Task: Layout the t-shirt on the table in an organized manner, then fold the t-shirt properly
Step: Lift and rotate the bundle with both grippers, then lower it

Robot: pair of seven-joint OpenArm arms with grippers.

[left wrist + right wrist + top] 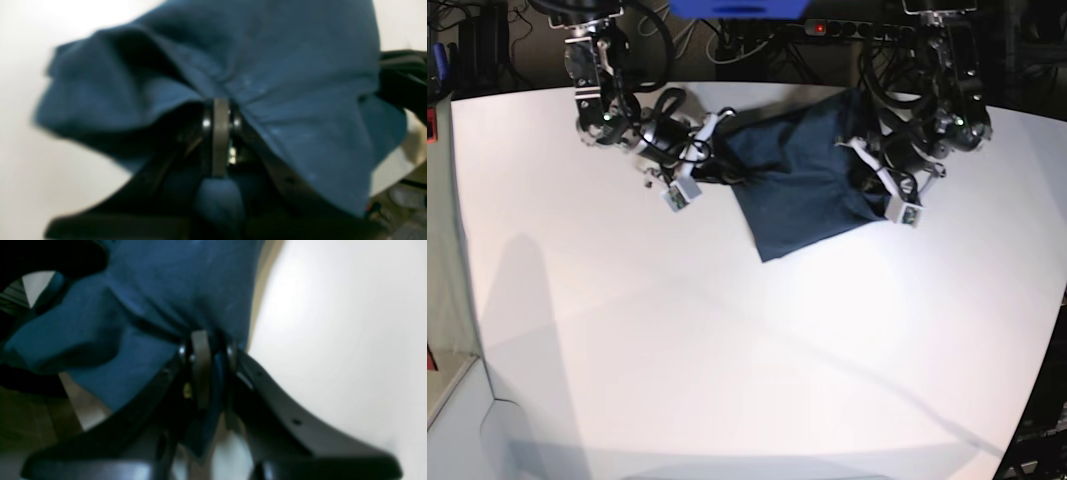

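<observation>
T-shirt (802,185) bunched at the table's (727,380) far edge, held between both arms. Left gripper (220,111) and right gripper (203,346) each clamped on cloth. Step: layout, judging by the bunching. Next: let go of the shirt near the far edge.

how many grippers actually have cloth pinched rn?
2. Left gripper and right gripper each clamp an edge of the t-shirt, at opposite sides.
</observation>
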